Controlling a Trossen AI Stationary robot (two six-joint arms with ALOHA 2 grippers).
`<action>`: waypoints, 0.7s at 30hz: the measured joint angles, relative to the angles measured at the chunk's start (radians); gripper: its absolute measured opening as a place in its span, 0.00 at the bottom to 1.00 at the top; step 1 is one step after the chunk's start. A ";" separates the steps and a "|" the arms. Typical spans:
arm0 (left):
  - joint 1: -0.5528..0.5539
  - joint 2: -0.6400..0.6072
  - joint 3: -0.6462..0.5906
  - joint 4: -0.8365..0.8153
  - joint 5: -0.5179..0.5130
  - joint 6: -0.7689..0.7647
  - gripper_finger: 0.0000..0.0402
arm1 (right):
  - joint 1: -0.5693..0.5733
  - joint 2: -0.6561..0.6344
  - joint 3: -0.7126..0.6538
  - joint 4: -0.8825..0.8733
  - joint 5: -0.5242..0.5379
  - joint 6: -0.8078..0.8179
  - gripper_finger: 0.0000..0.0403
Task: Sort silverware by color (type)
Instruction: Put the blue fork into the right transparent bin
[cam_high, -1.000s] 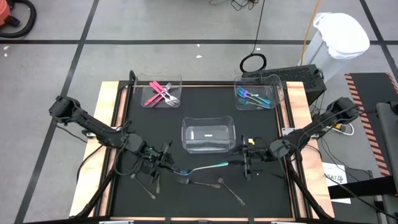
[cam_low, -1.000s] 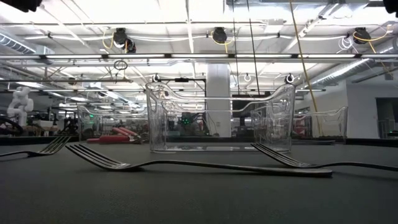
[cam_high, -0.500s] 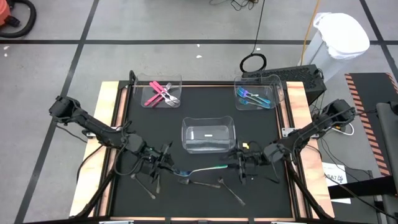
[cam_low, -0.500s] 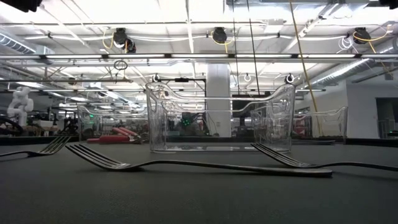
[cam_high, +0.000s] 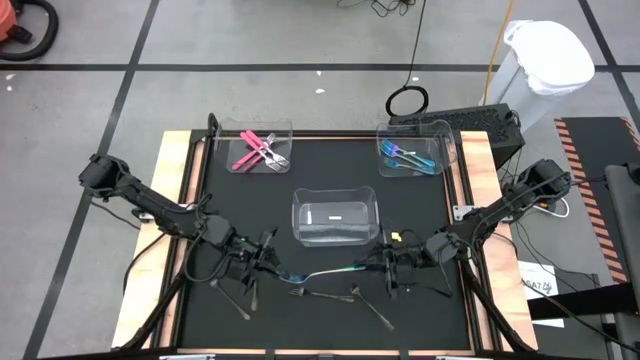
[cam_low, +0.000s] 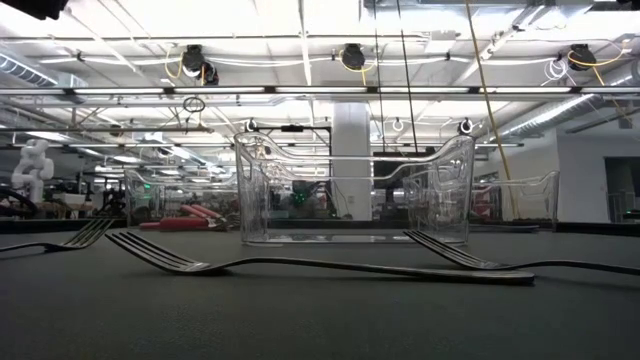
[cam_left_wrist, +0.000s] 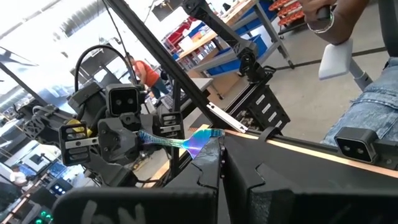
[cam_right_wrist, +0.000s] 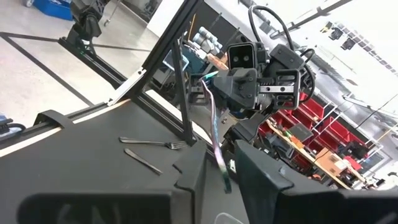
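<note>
Iridescent fork amid crowded front-edge cutlery

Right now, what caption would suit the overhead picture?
Handover above the table: left gripper and right gripper at opposite ends of an iridescent fork, grey forks lying below, sorted bins behind.

Black mat table with wooden edging. Three clear plastic bins: one mid-table, one at far left corner, one at far right corner. White bagged bin stands on floor beyond.
</note>
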 joint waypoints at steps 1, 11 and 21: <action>0.000 0.000 0.000 -0.001 0.000 0.000 0.01 | 0.000 0.000 0.000 0.000 0.000 0.000 0.18; 0.000 0.000 0.000 -0.012 -0.003 0.000 0.01 | 0.000 0.000 0.000 -0.015 0.000 0.000 0.09; 0.000 0.000 0.000 -0.012 -0.003 -0.004 0.01 | 0.000 0.000 0.000 -0.025 -0.001 -0.005 0.02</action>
